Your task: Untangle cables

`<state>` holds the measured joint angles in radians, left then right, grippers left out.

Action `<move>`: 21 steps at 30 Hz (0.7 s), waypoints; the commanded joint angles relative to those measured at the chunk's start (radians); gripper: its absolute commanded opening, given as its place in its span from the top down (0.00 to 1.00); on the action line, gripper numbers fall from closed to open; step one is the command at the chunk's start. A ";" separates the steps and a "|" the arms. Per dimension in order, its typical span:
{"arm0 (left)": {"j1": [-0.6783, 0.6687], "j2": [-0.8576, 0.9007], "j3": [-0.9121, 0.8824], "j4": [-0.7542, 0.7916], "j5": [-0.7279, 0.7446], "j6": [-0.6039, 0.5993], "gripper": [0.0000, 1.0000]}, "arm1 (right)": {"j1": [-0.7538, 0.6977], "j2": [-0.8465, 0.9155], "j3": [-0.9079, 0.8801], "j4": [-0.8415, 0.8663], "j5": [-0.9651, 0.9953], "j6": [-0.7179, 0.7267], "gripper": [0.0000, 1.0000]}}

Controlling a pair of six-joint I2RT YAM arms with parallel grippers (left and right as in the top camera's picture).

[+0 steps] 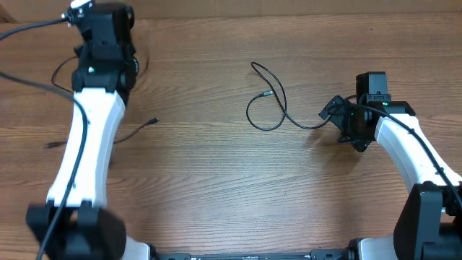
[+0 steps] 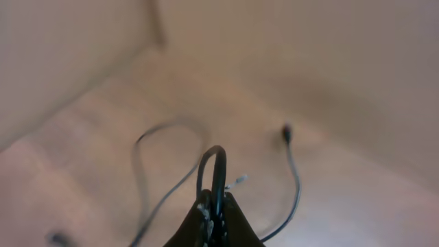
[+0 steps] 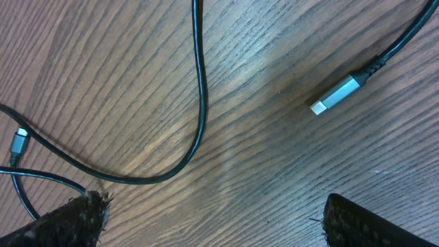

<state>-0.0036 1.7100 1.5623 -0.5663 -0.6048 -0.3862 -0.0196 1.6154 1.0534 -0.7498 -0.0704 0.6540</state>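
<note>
left wrist view first: left gripper (image 2: 214, 209) pinched shut on a loop of the left cable (image 2: 218, 161), with the loop standing up out of the jaws and the rest trailing down to the table (image 1: 216, 188), one plug end (image 2: 287, 130) lying off to the side. held above the wood, probably to let the slack hang and show where strands cross. in the overhead view, more of that cord spread loosely around the left arm, with no tight knot to be seen. further right and well apart, the right cable (image 1: 278, 110) flat on the wood in an open curl, crossing itself once. right gripper (image 3: 212, 206) spread wide and holding nothing, low over the near end of that cord, silver plug (image 3: 335, 96) just ahead of the pads. likely posed for a pinch at or near the plug, so as to draw that end out through the curl. the two cords apart; by the look of it, only curls left to straighten.
</note>
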 commanded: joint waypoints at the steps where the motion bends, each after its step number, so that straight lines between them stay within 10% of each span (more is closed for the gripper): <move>1: 0.072 0.116 -0.006 -0.052 -0.030 -0.067 0.96 | -0.001 0.006 -0.005 0.005 0.014 0.003 0.00; 21: 0.273 0.363 0.016 -0.224 0.048 -0.190 0.92 | -0.001 0.006 -0.005 0.005 0.014 0.003 0.00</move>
<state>0.2695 2.0762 1.5574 -0.7876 -0.5911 -0.5522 -0.0196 1.6154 1.0534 -0.7506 -0.0700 0.6544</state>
